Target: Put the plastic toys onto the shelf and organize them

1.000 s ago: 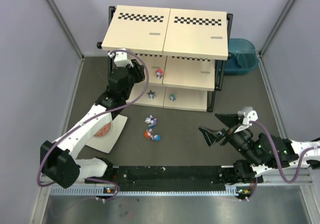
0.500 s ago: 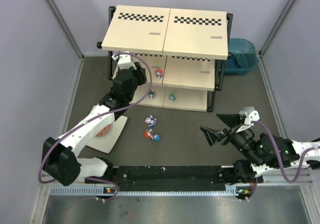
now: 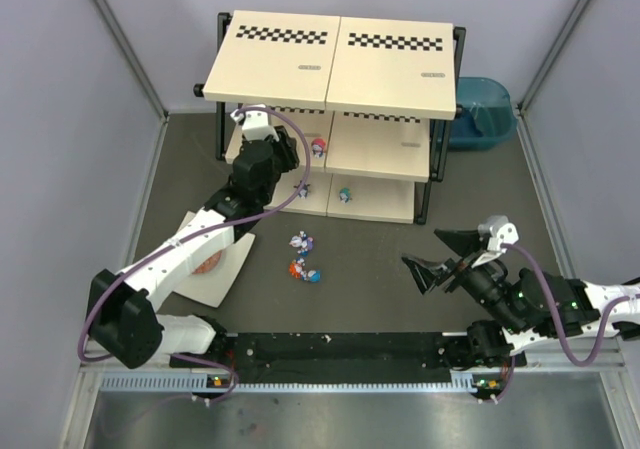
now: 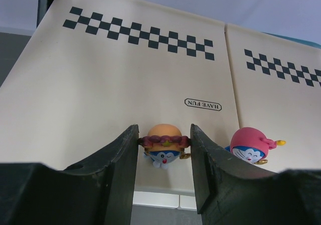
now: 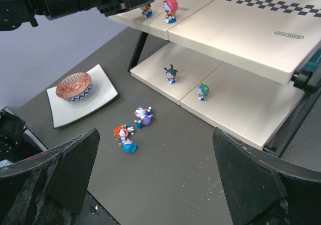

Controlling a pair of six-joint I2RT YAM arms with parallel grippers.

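Note:
My left gripper (image 3: 287,159) is shut on an orange-headed toy (image 4: 164,146), held by its purple band between both fingers (image 4: 113,170). It is at the left end of the shelf's (image 3: 390,54) middle board (image 4: 100,79). I cannot tell whether the toy touches the board. A pink-headed toy (image 4: 249,147) stands just right of it and also shows in the top view (image 3: 318,148). A dark toy (image 3: 301,189) and a green-headed toy (image 3: 344,194) stand on the bottom board. A purple toy (image 3: 301,241) and an orange-red toy (image 3: 302,269) lie on the table. My right gripper (image 3: 437,252) is open and empty, right of them.
A white plate (image 5: 98,97) with an orange-pink bowl (image 5: 73,86) lies left of the loose toys. A blue tub (image 3: 484,109) stands right of the shelf. Grey walls close in the table. The shelf's black legs (image 5: 137,52) stand at its corners.
My left gripper has barely moved with the orange-headed toy, still close to the pink-headed toy. The right arm has barely moved.

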